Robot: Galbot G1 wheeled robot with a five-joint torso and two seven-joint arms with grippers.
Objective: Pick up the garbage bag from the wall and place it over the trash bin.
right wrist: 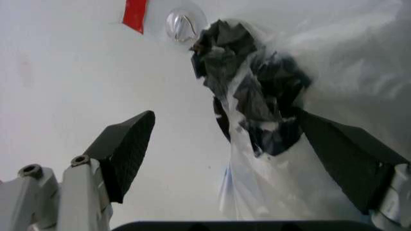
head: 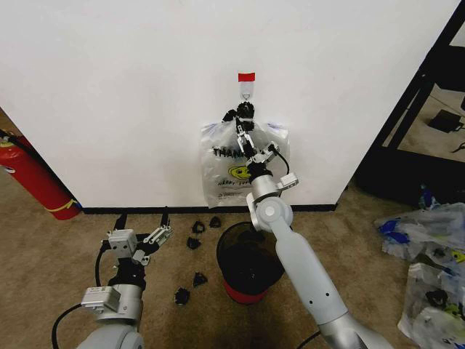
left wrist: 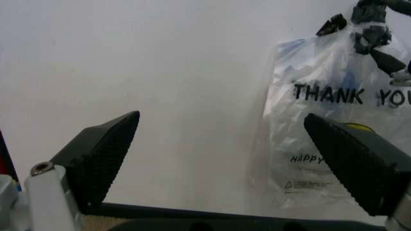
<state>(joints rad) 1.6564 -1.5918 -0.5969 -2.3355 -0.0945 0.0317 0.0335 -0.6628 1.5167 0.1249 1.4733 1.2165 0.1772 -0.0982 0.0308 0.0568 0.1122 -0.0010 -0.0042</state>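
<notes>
The garbage bag (head: pixel 234 171) hangs on the wall (head: pixel 123 87) from a small metal hook (head: pixel 247 91) under a red tape strip (head: pixel 247 76). Its "THANK YOU" print faces me. My right gripper (head: pixel 245 133) is raised to the bag's top and is open. In the right wrist view the dark bunched handles (right wrist: pixel 253 96) lie between the fingers (right wrist: pixel 128 154), just below the hook (right wrist: pixel 183 24). My left gripper (head: pixel 143 219) stays low at the left, open, pointing at the wall beside the bag (left wrist: pixel 334 120). The black mesh trash bin (head: pixel 251 263) stands on the carpet below the bag.
A red fire extinguisher (head: pixel 35 178) leans at the far left. Several small black clips (head: pixel 195 243) lie on the carpet by the bin. A heap of similar bags (head: pixel 429 276) lies at the right, near a black shelf frame (head: pixel 418 102).
</notes>
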